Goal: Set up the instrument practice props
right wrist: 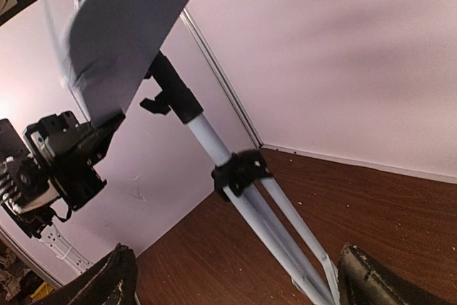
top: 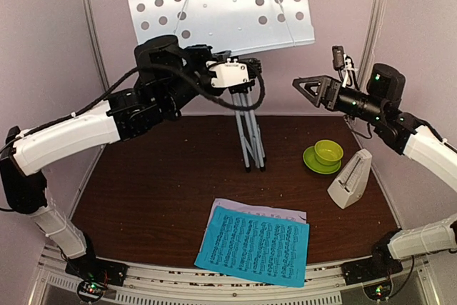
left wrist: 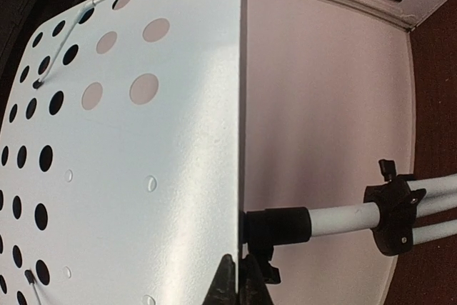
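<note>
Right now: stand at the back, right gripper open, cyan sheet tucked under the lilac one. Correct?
No. The top view shows the cyan sheet lying on top of the lilac sheet, not under it. The stand is at the back and the right gripper is open.

dark brown table (top: pixel 157 191) carries grey tripod legs (top: pixel 250 144), green saucer (top: pixel 309 160), cream metronome (top: pixel 351 180), lilac sheet (top: pixel 243 207) under cyan sheet (top: pixel 253 246).

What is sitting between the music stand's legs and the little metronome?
A lime-green cup on its saucer sits between the grey legs and the cream metronome, seen in the top view.
</note>
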